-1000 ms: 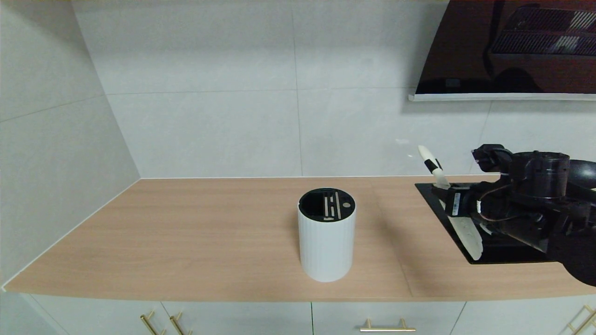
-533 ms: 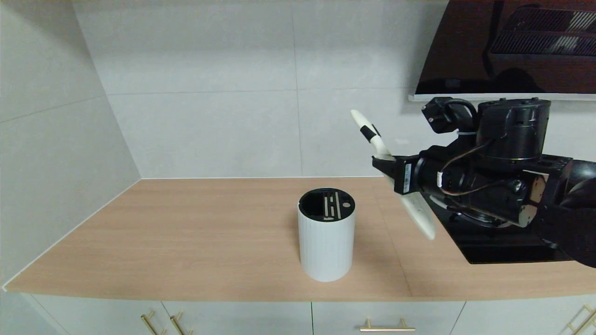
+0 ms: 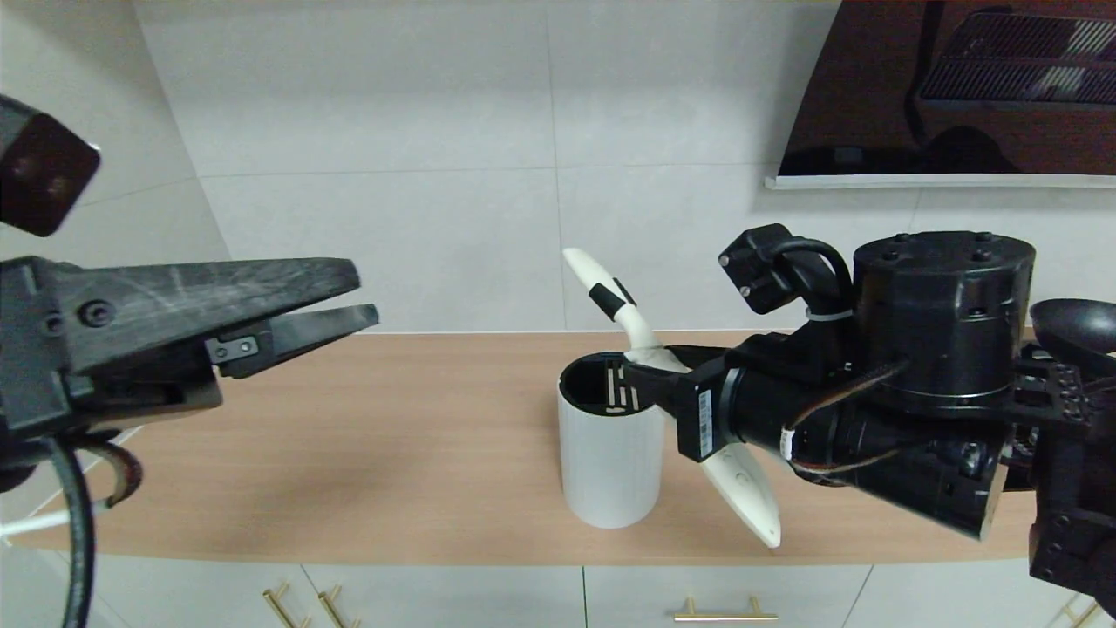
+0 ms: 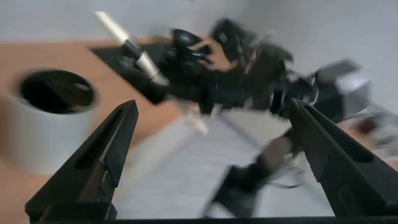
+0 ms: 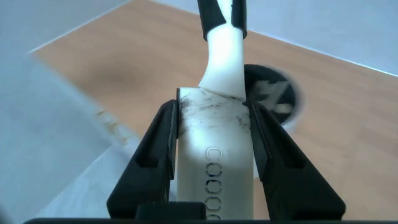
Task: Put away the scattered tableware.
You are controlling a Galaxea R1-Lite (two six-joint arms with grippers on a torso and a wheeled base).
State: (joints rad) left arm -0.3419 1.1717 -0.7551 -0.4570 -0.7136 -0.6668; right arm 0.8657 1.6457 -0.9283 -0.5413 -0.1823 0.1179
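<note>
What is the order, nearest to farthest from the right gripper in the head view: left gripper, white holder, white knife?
1. white knife, clamped in the right gripper itself.
2. white holder, standing on the counter just to the gripper's left.
3. left gripper, far across on the left side.

A white knife [image 3: 747, 494] with a black band round its handle is clamped at mid-length in the right gripper [image 3: 667, 384], tilted with the handle up and the blade pointing down. It hangs in the air just beside the right rim of a white ribbed cylindrical holder [image 3: 609, 462]. The holder has a black slotted top and stands upright on the wooden countertop [image 3: 392, 453].
</note>
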